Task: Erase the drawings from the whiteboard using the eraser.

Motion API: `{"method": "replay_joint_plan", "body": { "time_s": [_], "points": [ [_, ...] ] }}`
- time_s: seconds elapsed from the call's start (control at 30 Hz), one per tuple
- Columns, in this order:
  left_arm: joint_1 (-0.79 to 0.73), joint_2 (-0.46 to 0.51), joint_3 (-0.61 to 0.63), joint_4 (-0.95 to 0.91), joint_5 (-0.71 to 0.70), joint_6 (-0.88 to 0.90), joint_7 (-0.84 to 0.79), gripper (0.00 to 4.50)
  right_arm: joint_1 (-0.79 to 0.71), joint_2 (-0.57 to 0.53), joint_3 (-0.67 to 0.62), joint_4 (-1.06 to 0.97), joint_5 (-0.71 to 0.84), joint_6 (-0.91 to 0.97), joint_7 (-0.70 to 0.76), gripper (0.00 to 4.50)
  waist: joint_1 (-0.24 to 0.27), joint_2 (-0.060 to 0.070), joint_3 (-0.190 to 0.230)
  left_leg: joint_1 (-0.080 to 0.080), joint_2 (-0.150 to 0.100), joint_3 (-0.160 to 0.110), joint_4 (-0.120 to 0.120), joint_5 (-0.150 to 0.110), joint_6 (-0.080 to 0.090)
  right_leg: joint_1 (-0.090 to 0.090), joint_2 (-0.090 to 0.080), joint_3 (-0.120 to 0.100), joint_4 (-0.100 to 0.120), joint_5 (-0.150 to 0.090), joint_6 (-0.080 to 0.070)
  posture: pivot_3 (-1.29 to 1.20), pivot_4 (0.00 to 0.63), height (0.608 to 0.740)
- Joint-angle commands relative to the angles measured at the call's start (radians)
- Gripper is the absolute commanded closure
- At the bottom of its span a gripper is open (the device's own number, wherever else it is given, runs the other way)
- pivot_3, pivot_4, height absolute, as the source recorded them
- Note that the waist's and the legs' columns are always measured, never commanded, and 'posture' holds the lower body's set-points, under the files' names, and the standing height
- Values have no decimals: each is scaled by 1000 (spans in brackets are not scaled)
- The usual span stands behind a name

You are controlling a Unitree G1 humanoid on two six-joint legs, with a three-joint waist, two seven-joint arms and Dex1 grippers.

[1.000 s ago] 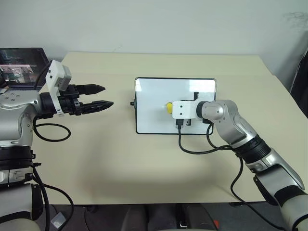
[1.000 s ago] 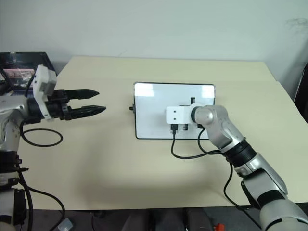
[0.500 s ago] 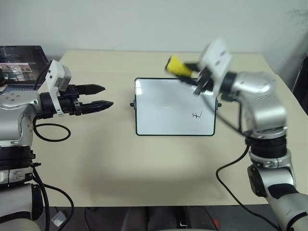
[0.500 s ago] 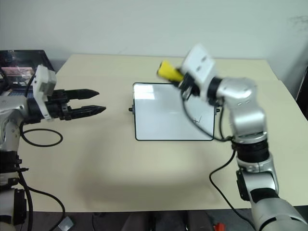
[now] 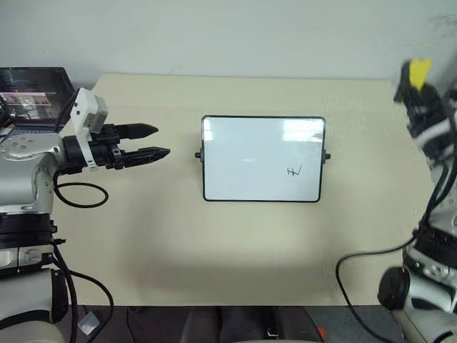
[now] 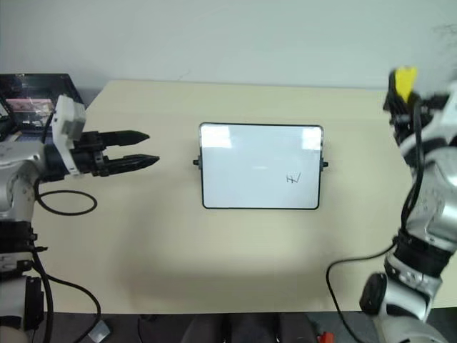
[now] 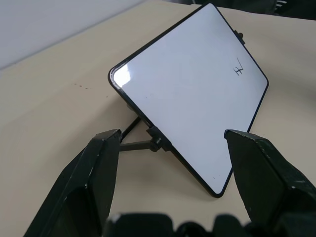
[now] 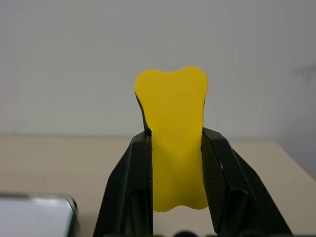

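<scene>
The whiteboard (image 5: 243, 157) lies in the middle of the beige table with one small black drawing (image 5: 293, 171) near its right side; the left wrist view also takes in the whiteboard (image 7: 187, 94) and the drawing (image 7: 240, 68). The yellow eraser (image 5: 420, 71) is raised at the far right, well clear of the board, with my right gripper (image 5: 417, 84) shut on it. In the right wrist view the eraser (image 8: 174, 143) stands upright, pinched between the two black fingers (image 8: 133, 177). To the left of the board my left gripper (image 5: 162, 141) hovers open and empty, pointing at it.
An open laptop (image 5: 32, 96) sits at the table's far left edge behind my left arm. A black cable (image 5: 75, 196) loops on the table under the left arm. A pale wall runs behind the table.
My right gripper lifted the eraser off the middle of the board and swung it up and far to the right, rolling as it went. The scribble it covered now shows. The left arm stayed put.
</scene>
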Motion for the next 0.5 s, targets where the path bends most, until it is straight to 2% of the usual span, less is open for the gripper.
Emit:
{"method": "replay_joint_plan", "body": {
  "time_s": [0.03,0.23,0.5],
  "points": [
    [-34,1,7,-2,2,-24,-8,867,41,12,3,-86,33,-87,-48,3514,-8,2,1,0,0,0,0,0,0,-1,0,2,0,0,1,0,150,740],
    [-28,-3,10,-5,2,-25,-10,867,250,97,77,-223,46,-89,-130,3514,-5,2,1,1,1,0,0,0,0,-1,3,0,0,-3,3,0,150,740],
    [-16,0,16,-12,0,-22,-7,867,394,148,170,-292,75,-83,-179,3514,-1,2,1,1,1,0,0,0,0,0,3,0,0,-3,4,0,150,740]
  ]
}}
